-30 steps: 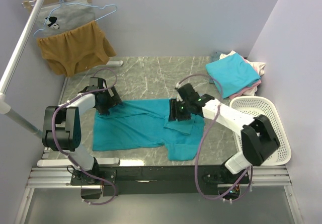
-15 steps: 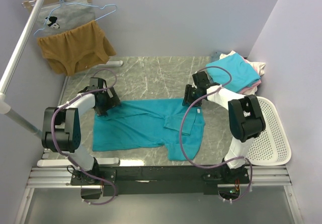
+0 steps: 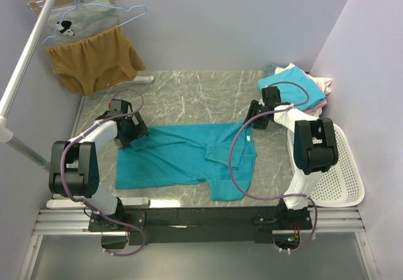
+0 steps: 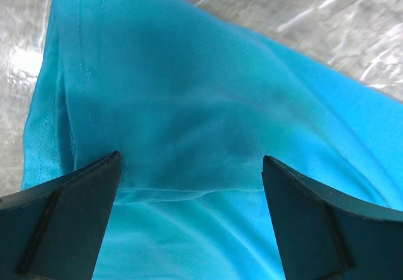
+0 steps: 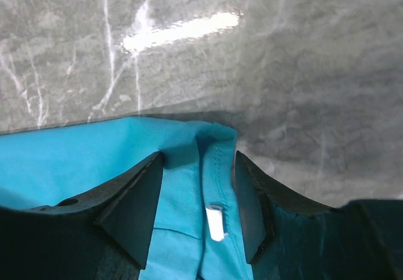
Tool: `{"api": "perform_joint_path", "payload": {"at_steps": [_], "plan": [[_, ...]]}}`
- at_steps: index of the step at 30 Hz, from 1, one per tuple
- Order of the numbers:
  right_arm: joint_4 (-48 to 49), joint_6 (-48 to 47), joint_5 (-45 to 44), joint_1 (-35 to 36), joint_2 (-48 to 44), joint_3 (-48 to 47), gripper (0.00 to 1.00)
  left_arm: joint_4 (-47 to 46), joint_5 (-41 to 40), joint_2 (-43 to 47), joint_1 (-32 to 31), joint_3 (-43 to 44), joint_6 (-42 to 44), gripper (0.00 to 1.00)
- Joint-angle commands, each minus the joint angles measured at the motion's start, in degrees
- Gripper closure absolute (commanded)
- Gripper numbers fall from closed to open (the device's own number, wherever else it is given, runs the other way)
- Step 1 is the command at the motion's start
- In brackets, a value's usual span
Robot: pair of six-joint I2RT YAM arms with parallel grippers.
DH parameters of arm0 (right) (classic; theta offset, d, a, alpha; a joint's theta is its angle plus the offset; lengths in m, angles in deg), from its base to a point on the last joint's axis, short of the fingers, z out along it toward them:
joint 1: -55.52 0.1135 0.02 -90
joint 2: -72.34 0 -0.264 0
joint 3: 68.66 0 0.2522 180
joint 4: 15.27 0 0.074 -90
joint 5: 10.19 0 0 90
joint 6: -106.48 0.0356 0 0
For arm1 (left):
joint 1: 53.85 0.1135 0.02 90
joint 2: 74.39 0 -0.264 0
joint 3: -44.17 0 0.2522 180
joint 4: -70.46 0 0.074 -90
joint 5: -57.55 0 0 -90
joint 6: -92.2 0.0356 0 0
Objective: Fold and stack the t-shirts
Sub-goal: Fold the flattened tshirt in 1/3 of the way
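Lying spread across the grey marble table [image 3: 189, 94], the teal t-shirt [image 3: 182, 157] has its right side doubled over into a loose fold. The left arm [image 3: 101, 129] reaches to the shirt's far left corner, where its jaws stand wide open just above the cloth, one finger [image 4: 63, 223] on each side of a raised ridge of fabric. The right arm [image 3: 286, 113] bends back to the far right corner; its jaws are parted and straddle the hemmed edge beside a small white label [image 5: 215, 222], not pinching it. A lighter turquoise t-shirt [image 3: 296, 91] tops a folded pile in the far right corner, next to a white basket [image 3: 340, 160].
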Motion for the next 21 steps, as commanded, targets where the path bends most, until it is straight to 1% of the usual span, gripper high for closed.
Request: {"api": "perform_joint_path", "payload": {"at_steps": [1, 5, 6, 9, 10, 12, 16, 19, 21], "plan": [[3.3, -1.1, 4.1, -0.4, 1.2, -1.5, 0.43, -0.3, -1.3, 2.0, 0.2, -1.1, -1.2, 0.01], [4.6, -1.0, 6.3, -0.4, 0.9, -1.5, 0.44, -0.1, -1.3, 2.9, 0.9, -1.3, -1.2, 0.01], [5.4, -0.9, 6.8, -0.4, 0.9, -1.1, 0.44, 0.1, -2.8, 2.8, 1.0, -1.1, -1.2, 0.01], [6.1, -1.0, 8.3, -0.5, 1.8, -1.4, 0.50, 0.1, -2.9, 2.9, 1.4, -1.0, -1.0, 0.01], [6.7, -0.8, 8.8, -0.5, 2.3, -1.3, 0.60, -0.1, -2.9, 2.9, 1.4, -1.1, -1.0, 0.01], [7.8, -0.6, 10.5, -0.5, 2.9, -1.5, 0.69, -0.4, -2.6, 2.6, 1.5, -1.5, -1.2, 0.01], [7.7, 0.3, 11.6, -1.2, 5.5, -3.7, 1.00, -2.0, -1.9, 1.0, 1.6, -1.8, -1.2, 0.00], [8.1, 0.9, 9.9, -1.8, 5.6, -5.1, 1.00, -2.6, -2.2, -0.2, 1.8, -1.9, -1.0, 0.01], [8.5, 1.4, 9.0, -3.1, 5.5, -6.0, 1.00, -2.2, -3.9, -0.9, 2.3, -1.8, -0.4, 0.01]]}}
